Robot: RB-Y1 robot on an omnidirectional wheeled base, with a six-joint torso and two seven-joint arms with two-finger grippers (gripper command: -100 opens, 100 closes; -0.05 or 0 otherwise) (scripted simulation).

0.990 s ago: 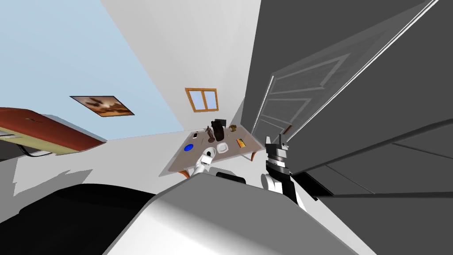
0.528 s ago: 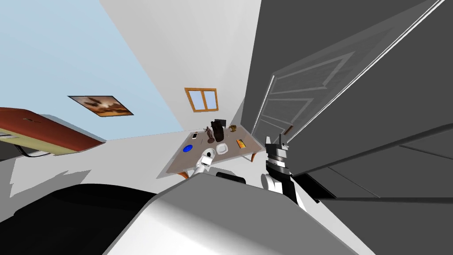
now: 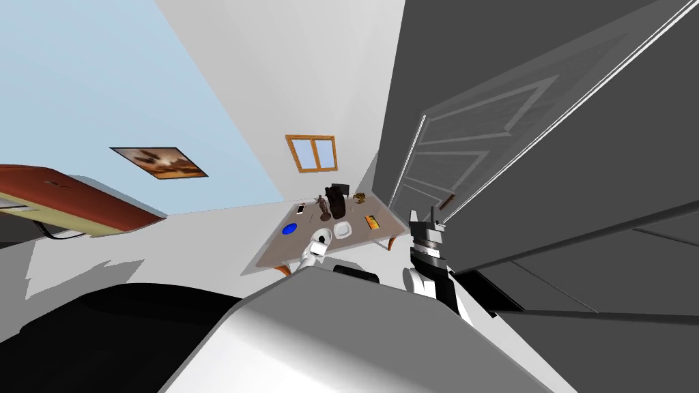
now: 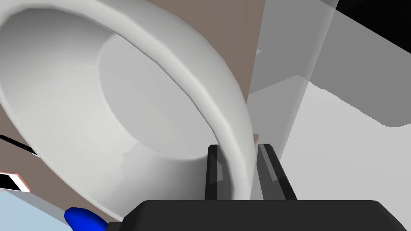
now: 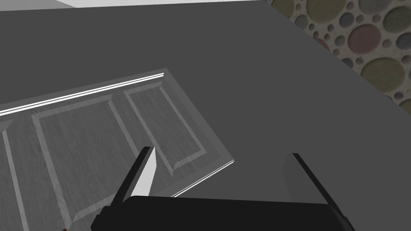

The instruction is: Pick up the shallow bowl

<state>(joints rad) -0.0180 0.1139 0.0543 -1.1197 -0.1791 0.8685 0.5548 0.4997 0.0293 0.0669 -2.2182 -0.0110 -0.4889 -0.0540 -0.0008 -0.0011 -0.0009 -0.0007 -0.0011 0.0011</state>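
**Left pincer point(image 4: 241, 173): closed on shallow bowl point(image 4: 100, 100)**

The fingers clamp the white bowl's rim, one inside and one outside. The bowl is on the brown table point(image 3: 269, 254). The right pincer point(image 5: 220, 176) is open and faces a grey door point(image 5: 80, 132).

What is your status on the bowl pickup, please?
Left end effector shut on rim of white bowl. Right end effector open, held aside. Nothing in the way.

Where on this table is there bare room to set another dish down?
The widest bare patch is the table's near left part, between the blue disc and the near edge. The far end is crowded with a phone, a figurine and a tall dark object. The shallow bowl, its rim pinched by the left tool, sits close to the white square plate.
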